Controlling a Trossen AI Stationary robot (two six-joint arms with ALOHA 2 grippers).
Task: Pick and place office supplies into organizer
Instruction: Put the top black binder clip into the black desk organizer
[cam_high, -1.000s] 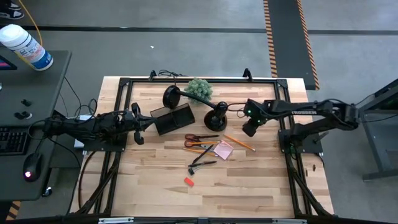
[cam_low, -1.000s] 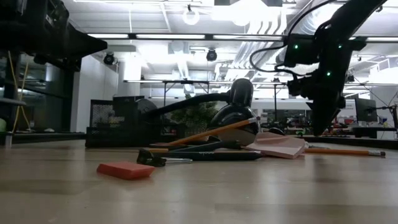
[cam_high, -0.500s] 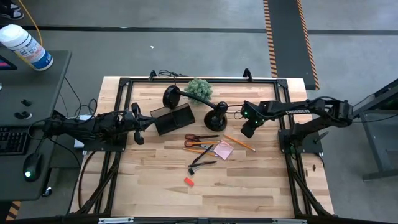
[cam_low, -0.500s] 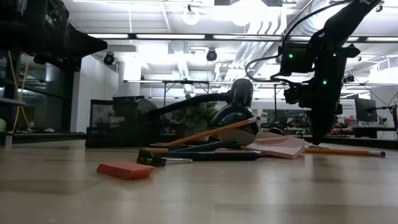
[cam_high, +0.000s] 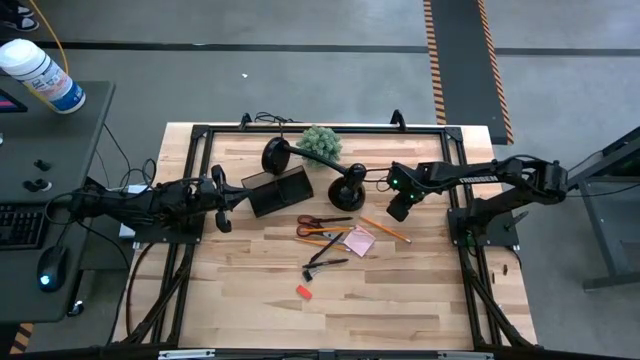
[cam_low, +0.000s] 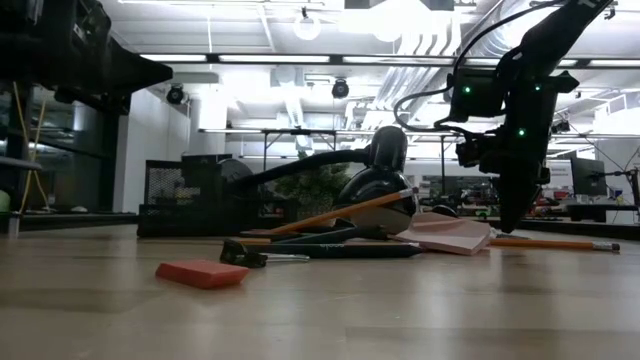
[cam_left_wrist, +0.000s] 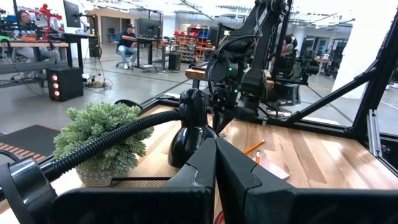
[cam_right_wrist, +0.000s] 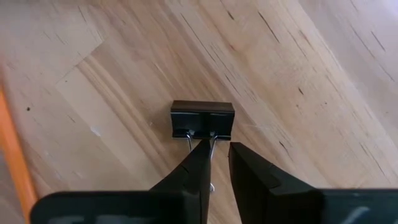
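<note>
The right claw (cam_right_wrist: 216, 163) points down at the table (cam_high: 420, 290), close to the lamp (cam_high: 347, 186). A small black clip (cam_right_wrist: 203, 119) lies flat on the wood right under it. The clip's thin wire handles (cam_right_wrist: 210, 142) reach back into the narrow gap between the two fingers (cam_right_wrist: 194, 171). The fingers are only a little apart, and I cannot tell if they are squeezing the wires or just sitting around them. An orange pencil (cam_right_wrist: 13, 155) lies just off to one side of the clip.

The left claw (cam_high: 222, 200) waits at the left side of the table, pressed together (it holds nothing), next to the dark box (cam_high: 277, 190).

The scissors (cam_high: 322, 226), the pink pad (cam_high: 359, 241), the black tool (cam_high: 325, 258) and the red bit (cam_high: 303, 292) lie in the middle of the table, between the two arms.
</note>
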